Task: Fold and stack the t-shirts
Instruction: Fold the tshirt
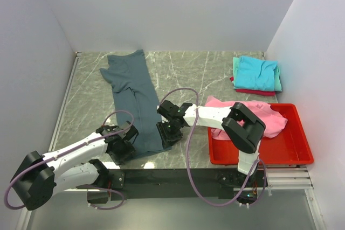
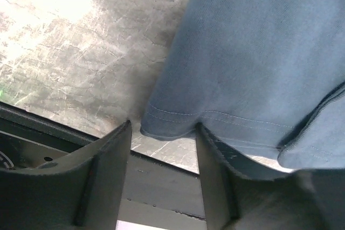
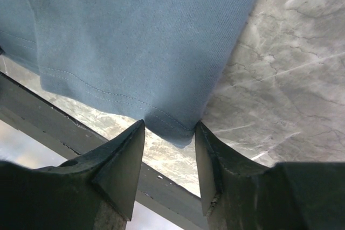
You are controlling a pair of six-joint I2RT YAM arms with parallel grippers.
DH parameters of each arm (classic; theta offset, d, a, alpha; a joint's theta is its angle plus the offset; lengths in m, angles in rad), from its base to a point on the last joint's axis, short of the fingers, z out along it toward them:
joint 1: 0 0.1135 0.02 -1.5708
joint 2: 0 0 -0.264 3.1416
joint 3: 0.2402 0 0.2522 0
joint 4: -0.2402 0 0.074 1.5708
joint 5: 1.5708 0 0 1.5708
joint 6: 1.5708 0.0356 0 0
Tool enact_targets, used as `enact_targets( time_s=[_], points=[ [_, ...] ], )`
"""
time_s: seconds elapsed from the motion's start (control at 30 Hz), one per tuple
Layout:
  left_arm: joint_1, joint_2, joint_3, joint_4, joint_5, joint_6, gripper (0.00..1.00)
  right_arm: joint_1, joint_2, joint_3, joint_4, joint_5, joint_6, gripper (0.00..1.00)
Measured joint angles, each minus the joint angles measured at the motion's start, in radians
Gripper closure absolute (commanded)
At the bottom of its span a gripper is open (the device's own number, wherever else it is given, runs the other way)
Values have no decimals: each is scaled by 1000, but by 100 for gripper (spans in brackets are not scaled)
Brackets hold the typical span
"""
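"Where's the slate blue-grey t-shirt (image 1: 133, 98)?"

"Laid out long on the marble table (image 1: 89, 100). It runs from the upper left of the overhead view down to the lower middle, with its hem nearest the arms."

"And the grippers?"

"The left gripper (image 2: 163, 126) sits at the hem's left corner. Its jaws are partly apart and the corner lies between the tips, not pinched. The right gripper (image 3: 170, 127) is the same at the other corner, about half open, with cloth poking into the gap."

"The rest?"

"A pink t-shirt (image 1: 269, 121) is heaped in the red bin (image 1: 302, 152) at lower right. The folded stack (image 1: 256, 72) of 3, turquoise on top, sits upper right."
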Motion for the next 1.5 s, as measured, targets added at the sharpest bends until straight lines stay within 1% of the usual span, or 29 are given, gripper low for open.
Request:
enact_targets(
  time_s=[0.13, 0.3, 0.37, 0.4, 0.47, 0.5, 0.57, 0.6, 0.63, 0.77, 0.9, 1.03, 1.13, 1.37, 1.5],
  points=[
    [0, 0, 0, 3, -4, -2, 57, 0, 4, 2, 0, 0, 0, 57],
    [0, -5, -4, 14, -6, -1, 59, 0, 10, 2, 0, 0, 0, 64],
    [0, -7, -6, 18, -5, 1, 60, 0, 14, 3, 0, -2, 1, 69],
    [0, -8, -6, 21, -5, 2, 64, 0, 17, 5, 0, -5, 3, 74],
    [0, -8, -7, 29, -4, 9, 69, 0, 23, 7, 0, -10, 3, 79],
    [0, -7, -8, 35, -3, 11, 77, 0, 27, 10, -1, -13, 3, 85],
    [0, -7, -8, 55, -2, 17, 86, 0, 35, 16, -2, -20, 2, 93],
    [-1, -6, -8, 65, -2, 20, 97, 0, 38, 18, -2, -24, 1, 100],
    [-1, -6, -8, 71, -2, 24, 99, 0, 39, 19, -2, -27, -4, 100],
    [-2, -7, -4, 76, -4, 51, 99, 0, 40, 27, -17, -27, -19, 100],
    [-2, -11, 29, 58, 0, 99, 99, 2, 39, 44, -71, -3, -49, 100],
    [-2, -31, 61, 53, 61, 156, 99, 2, 20, 49, -154, 20, -84, 100],
    [-5, -64, 65, 40, 111, 185, 99, 2, -28, 40, -216, 18, -103, 100],
    [-14, -166, 117, -31, 224, 223, 100, 4, -199, 3, -358, -14, -118, 100],
    [-19, -168, 158, -64, 253, 225, 100, 3, -203, 55, -441, -27, -121, 100]
  ],
)
